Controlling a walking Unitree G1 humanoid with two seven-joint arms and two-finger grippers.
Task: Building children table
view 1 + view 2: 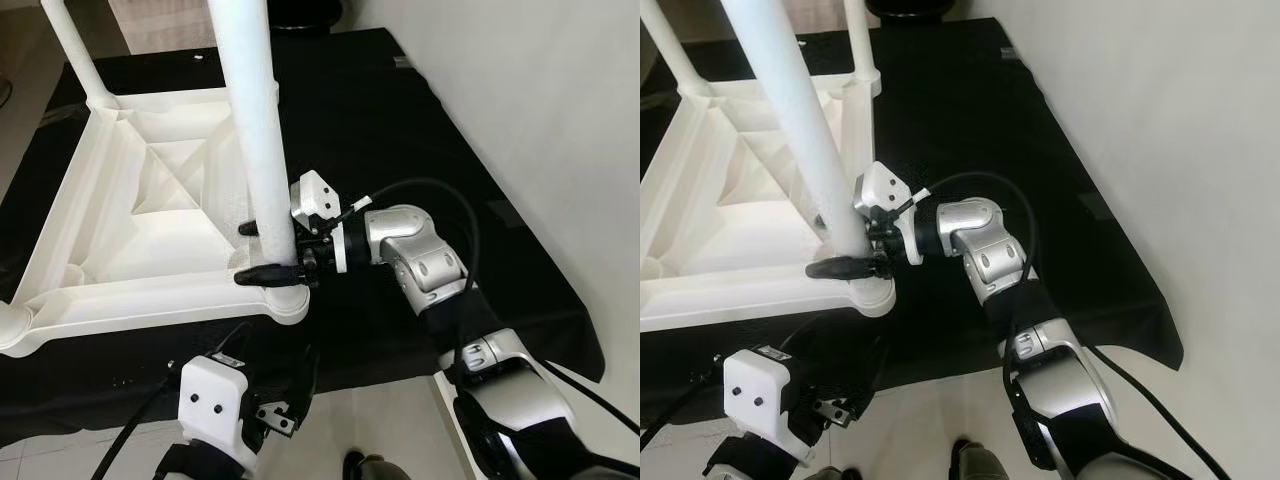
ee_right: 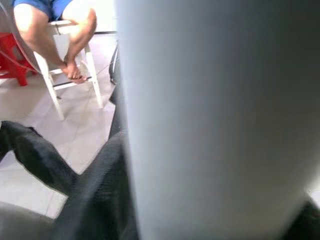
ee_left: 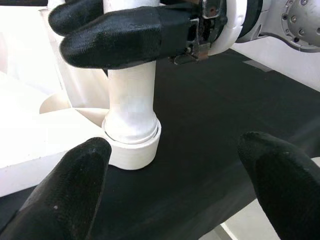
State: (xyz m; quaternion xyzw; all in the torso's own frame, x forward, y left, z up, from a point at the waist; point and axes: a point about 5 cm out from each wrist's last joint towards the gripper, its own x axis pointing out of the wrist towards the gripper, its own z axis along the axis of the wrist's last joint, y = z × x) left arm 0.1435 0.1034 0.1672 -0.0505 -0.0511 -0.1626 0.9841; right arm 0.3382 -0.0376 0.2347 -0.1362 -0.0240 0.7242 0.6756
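Observation:
A white plastic children's table (image 1: 130, 300) lies upside down on a black cloth (image 1: 400, 130). A white table leg (image 1: 255, 120) stands upright in the near right corner socket (image 3: 132, 145). My right gripper (image 1: 262, 252) is shut on this leg just above the socket, one black finger on each side. In the right wrist view the leg (image 2: 220, 115) is pressed close. My left gripper (image 3: 175, 175) is held open above the cloth's near edge, pointing at the socket with nothing between its fingers (image 3: 75, 185). Two more legs (image 1: 75, 50) (image 1: 862, 40) stand at the far corners.
A white wall (image 1: 560, 120) runs along the right side of the cloth. Pale tiled floor (image 1: 390, 420) lies in front of the cloth's near edge. Across the room a person's bare legs (image 2: 50, 35) rest by a white chair, with a red stool (image 2: 12, 65) beside.

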